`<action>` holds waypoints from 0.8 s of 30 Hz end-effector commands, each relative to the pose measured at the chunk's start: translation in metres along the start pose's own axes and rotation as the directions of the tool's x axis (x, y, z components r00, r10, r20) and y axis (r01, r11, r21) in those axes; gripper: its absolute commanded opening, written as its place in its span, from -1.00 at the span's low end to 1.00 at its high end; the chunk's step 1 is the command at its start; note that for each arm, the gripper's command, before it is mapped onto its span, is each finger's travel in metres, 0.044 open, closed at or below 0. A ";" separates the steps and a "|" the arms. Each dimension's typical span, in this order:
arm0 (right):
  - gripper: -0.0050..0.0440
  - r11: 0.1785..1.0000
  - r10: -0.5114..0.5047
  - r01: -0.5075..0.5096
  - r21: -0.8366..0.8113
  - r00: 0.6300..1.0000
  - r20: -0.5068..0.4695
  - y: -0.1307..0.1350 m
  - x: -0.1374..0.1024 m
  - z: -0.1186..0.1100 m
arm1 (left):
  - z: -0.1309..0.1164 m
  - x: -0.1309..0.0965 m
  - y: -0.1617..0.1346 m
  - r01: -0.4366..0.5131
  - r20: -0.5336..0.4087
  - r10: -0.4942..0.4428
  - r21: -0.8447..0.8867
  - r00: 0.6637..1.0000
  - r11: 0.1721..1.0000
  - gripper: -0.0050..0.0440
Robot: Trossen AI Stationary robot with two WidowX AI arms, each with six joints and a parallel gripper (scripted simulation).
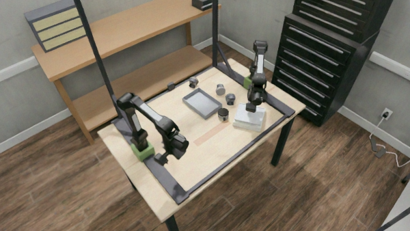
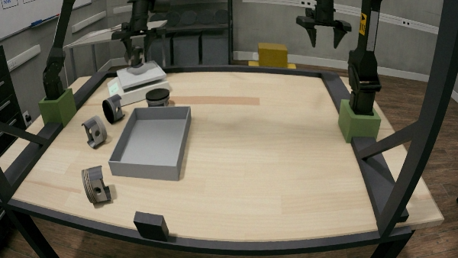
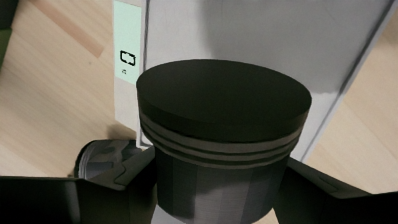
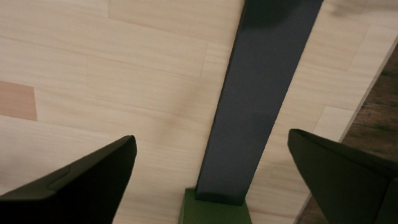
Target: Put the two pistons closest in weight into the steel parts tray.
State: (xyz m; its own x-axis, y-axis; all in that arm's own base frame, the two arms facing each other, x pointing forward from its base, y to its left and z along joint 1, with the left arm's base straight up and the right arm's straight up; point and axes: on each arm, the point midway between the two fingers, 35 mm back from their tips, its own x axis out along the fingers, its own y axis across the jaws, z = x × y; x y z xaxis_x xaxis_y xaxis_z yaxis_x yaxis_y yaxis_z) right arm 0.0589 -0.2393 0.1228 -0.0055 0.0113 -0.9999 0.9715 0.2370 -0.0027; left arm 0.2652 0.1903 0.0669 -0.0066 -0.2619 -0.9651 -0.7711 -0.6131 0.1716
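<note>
My left gripper [image 1: 251, 108] [image 2: 137, 51] is shut on a dark-crowned piston [image 2: 134, 58] [image 3: 225, 95] and holds it crown up, slightly above the pan of the white scale [image 1: 248, 123] [image 2: 143, 93] [image 3: 175, 25]. The display [image 3: 127, 58] reads 0. My right gripper [image 2: 324, 46] [image 4: 211, 139] is open and empty, high over the far side. The steel tray [image 1: 194, 109] [image 2: 145, 171] is empty. A piston [image 1: 223, 114] [image 2: 157, 97] stands crown up beside it. Pistons on their sides are a black-crowned one [image 1: 230, 99] [image 2: 113, 108] [image 3: 107, 159], a grey one [image 1: 220, 89] [image 2: 96, 131] and a ringed one [image 1: 193, 82] [image 2: 96, 185].
A small dark block [image 1: 171, 85] [image 2: 151, 226] sits at the table edge near the ringed piston. Dark frame rails [image 2: 267, 243] [image 4: 250, 105] border the table, with uprights at its corners. The green arm bases [image 2: 57, 107] [image 2: 359, 122] stand on the two side rails.
</note>
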 end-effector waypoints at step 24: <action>0.84 1.000 0.003 -0.003 -0.006 0.999 0.033 0.001 -0.009 0.005 | -0.013 -0.056 0.003 0.062 0.000 -0.062 0.009 0.998 0.998 -0.15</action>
State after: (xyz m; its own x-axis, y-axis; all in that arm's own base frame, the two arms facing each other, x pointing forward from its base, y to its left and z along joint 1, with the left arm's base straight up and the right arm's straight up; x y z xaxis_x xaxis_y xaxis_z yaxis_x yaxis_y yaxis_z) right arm 0.0589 -0.2393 0.1228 -0.0055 0.0113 -0.9999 0.9715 0.2370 -0.0027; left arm 0.2655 0.1906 0.1003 -0.0078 -0.2629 -0.9648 -0.7709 -0.6129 0.1732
